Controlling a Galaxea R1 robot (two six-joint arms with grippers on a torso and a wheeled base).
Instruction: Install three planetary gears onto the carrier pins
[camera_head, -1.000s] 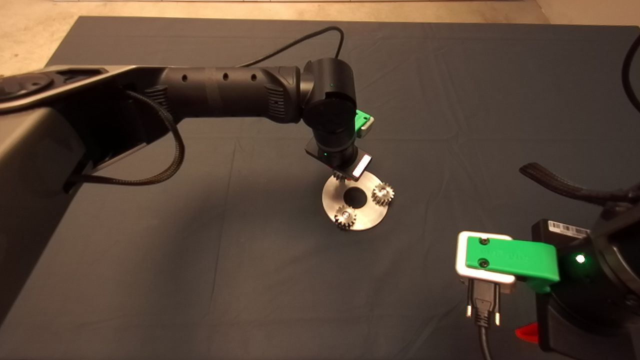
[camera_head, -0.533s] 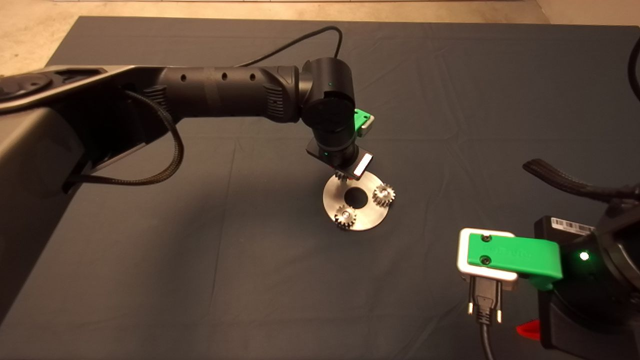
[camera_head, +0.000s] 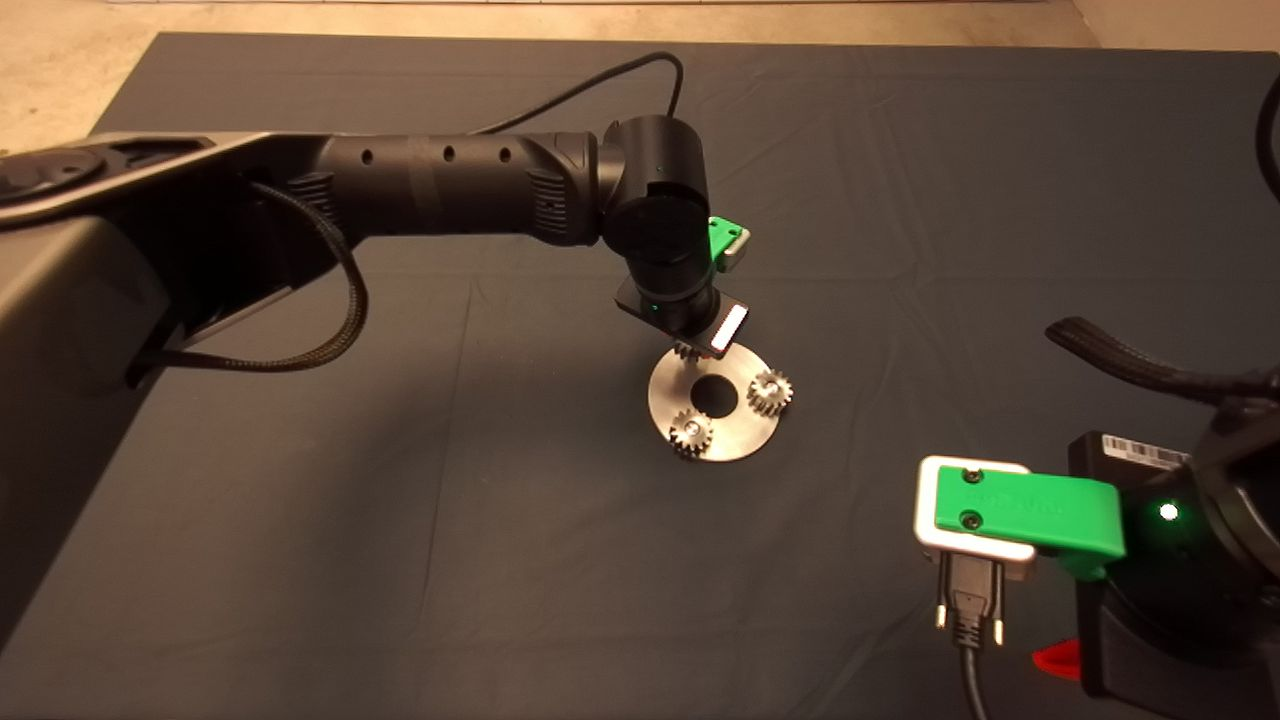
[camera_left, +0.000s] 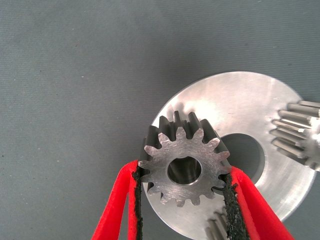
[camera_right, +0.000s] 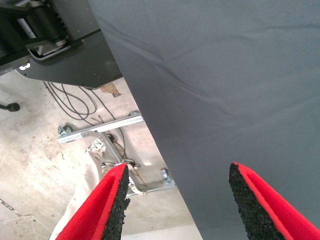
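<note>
- A table covered by a dark mat (camera_head: 420, 560), faintly creased, carries everything
- A flat round silver disc (camera_head: 745, 432) with a large centre hole lies on the mat, near the middle and a little toward the right edge
- Pale floor (camera_head: 60, 80) shows beyond the mat's far edge and its far left corner

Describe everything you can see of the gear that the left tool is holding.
The held gear is a small silvery metal spur gear with pointed teeth, a flat machined face and a round centre hole. The left tool clamps it between its black pads, one on each side. It sits over the rim of the round metal disc, near the disc's large centre hole. Whether it is fully seated cannot be told.
</note>
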